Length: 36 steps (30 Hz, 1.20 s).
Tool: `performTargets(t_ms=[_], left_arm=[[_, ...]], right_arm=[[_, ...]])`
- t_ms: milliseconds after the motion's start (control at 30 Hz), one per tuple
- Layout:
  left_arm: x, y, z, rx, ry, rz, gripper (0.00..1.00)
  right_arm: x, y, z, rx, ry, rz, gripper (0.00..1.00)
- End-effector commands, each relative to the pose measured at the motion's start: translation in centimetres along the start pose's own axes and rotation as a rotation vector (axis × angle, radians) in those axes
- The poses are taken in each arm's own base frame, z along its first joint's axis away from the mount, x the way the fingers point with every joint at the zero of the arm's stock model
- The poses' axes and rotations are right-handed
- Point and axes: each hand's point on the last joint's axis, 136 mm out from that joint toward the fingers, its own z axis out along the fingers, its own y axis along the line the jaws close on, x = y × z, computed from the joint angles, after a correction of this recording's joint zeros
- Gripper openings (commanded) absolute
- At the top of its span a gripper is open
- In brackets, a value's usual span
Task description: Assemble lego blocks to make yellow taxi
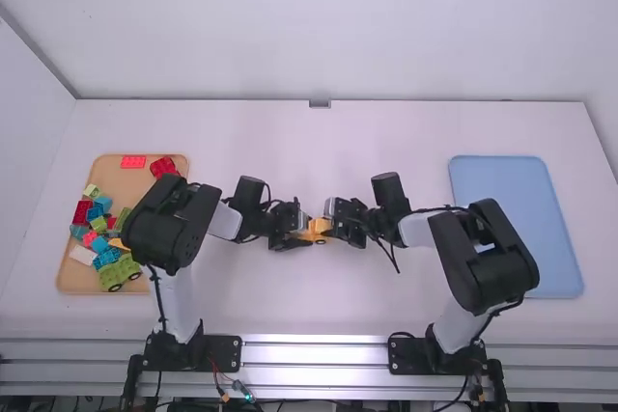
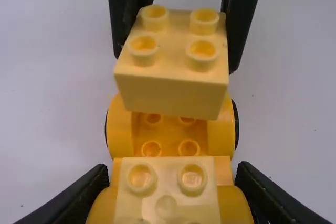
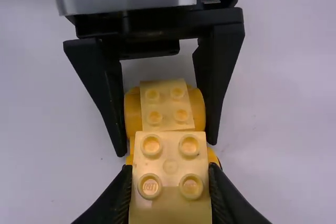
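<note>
Taxi base is running lengthwise from our left claw, gripping it, toward our right claw, which is holding a yellow block above its bare studs.

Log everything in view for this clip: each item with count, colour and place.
Car base: 1, yellow, between the left gripper's fingers
Fitted block: 1, pale yellow, on one end of the car base
Held block: 1, pale yellow, in the right gripper, over the base's exposed studs; seating unclear
Tan tray: 1, tan, table's left side
Loose blocks: several, red, blue, green and others, in the tan tray; too crowded to count
Wheeled piece: 1, green, tan tray's near side
Blue tray: 1, light blue, table's right side
Table: 1, white, beneath everything
Arms: 2, white and black, left and right
Grippers: 2, black, left and right, mid-table
</note>
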Motion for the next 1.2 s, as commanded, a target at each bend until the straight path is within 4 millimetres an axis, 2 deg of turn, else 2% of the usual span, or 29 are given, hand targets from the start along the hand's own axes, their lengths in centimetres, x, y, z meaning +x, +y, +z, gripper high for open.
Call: performTargets(t_ms=[0,333,500,667,967,1167], left_arm=[[0.4,-1.1,0.3,0.037,-0.002,0.013,0.40],[0.3,-1.7,0.6,0.058,0.001,0.013,0.43],[0.3,-1.6,0.6,0.056,-0.001,0.017,0.43],[0.4,-1.8,0.6,0.063,0.004,0.005,0.43],[0.4,-1.7,0.6,0.061,0.003,0.005,0.44],[0.3,-1.9,0.7,0.067,0.002,0.011,0.44]], right_arm=[[0.3,0.4,0.1,-0.016,-0.002,0.015,0.02],[0.5,2.0,1.4,-0.053,0.055,-0.022,0.00],[1.6,1.4,1.4,-0.014,0.117,0.006,0.00],[1.1,1.8,1.4,-0.036,0.088,-0.013,0.00],[1.5,0.9,0.9,-0.006,0.092,0.003,0.00],[1.3,1.3,1.1,-0.019,0.093,-0.008,0.00]])
